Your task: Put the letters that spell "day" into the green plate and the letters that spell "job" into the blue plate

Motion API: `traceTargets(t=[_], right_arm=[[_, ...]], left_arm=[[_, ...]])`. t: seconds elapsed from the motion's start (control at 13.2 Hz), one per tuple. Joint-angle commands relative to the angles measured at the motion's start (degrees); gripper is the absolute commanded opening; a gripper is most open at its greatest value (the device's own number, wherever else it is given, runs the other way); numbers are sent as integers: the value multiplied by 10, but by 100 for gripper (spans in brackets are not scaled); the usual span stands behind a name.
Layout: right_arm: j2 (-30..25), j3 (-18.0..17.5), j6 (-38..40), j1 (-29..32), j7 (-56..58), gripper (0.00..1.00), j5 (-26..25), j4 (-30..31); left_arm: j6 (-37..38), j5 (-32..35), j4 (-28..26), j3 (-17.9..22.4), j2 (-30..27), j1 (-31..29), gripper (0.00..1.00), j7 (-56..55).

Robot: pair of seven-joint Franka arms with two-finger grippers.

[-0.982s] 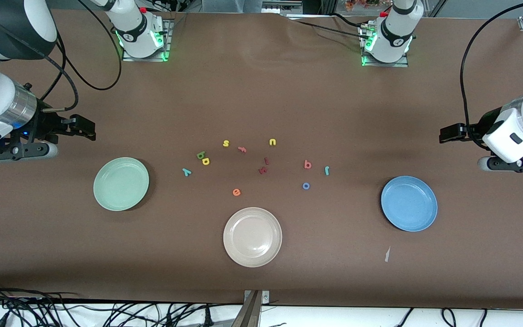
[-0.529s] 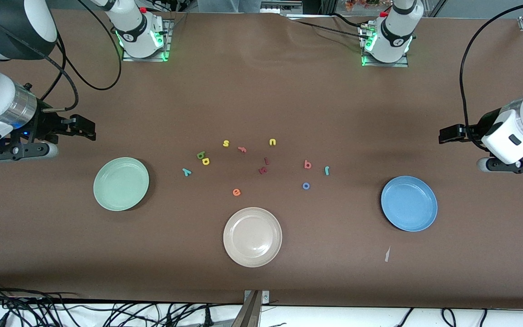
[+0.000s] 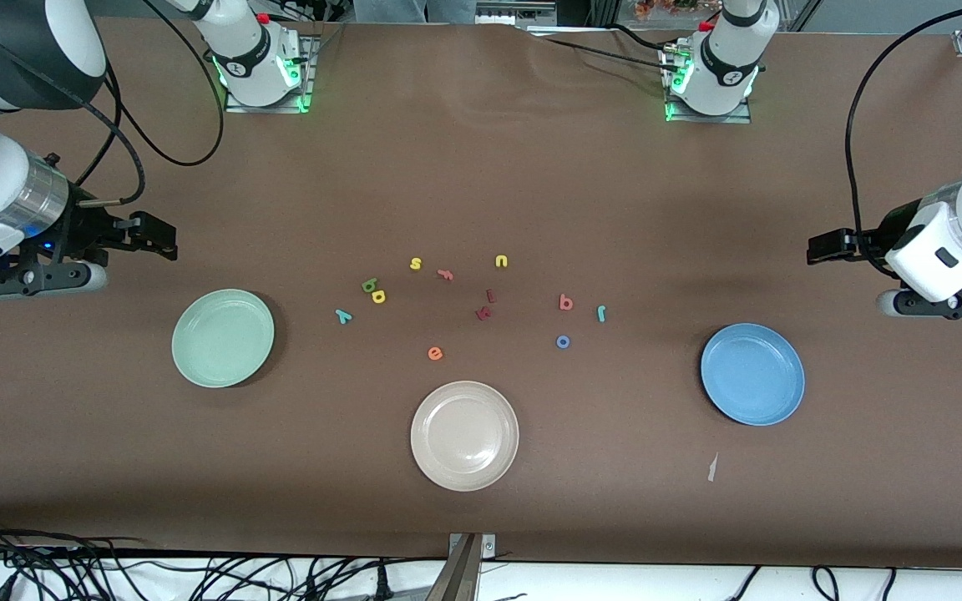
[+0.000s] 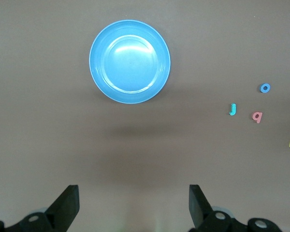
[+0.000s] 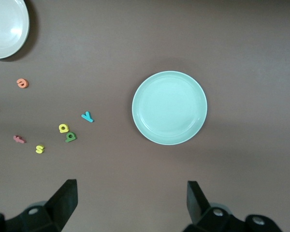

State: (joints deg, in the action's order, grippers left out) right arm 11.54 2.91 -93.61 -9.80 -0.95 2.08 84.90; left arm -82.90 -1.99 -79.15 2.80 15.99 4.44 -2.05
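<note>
The olive "d" [image 3: 369,285], yellow "a" [image 3: 378,296] and teal "y" [image 3: 344,315] lie on the table beside the empty green plate [image 3: 223,338]. The salmon "b" [image 3: 565,302], teal "j" [image 3: 601,313] and blue "o" [image 3: 563,341] lie toward the empty blue plate [image 3: 752,374]. My right gripper [image 5: 130,188] hangs open over bare table at the right arm's end, near the green plate [image 5: 169,108]. My left gripper [image 4: 133,193] hangs open over bare table at the left arm's end, near the blue plate [image 4: 129,61]. Neither holds anything.
A beige plate [image 3: 464,436] sits nearest the front camera, mid-table. Other loose letters lie between the two groups: a yellow "s" [image 3: 416,264], yellow "u" [image 3: 501,261], salmon "f" [image 3: 445,274], orange "e" [image 3: 435,353] and two dark red ones [image 3: 483,313]. A paper scrap [image 3: 711,467] lies near the blue plate.
The left arm's hand has not moved. Letters, plates and the right arm stay where they were.
</note>
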Motion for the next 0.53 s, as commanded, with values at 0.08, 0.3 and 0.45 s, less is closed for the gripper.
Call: traceTargets(t=[0.08, 0.3, 0.45], right_arm=[[-18, 0, -2, 2, 13, 100, 18, 11], [-26, -1, 9, 2, 17, 100, 16, 5], [-31, 0, 12, 2, 16, 100, 14, 4]], left_arm=[[4, 12, 12, -3, 4, -2, 100, 0], [4, 12, 12, -3, 4, -2, 100, 0], [4, 12, 12, -3, 4, -2, 100, 0]])
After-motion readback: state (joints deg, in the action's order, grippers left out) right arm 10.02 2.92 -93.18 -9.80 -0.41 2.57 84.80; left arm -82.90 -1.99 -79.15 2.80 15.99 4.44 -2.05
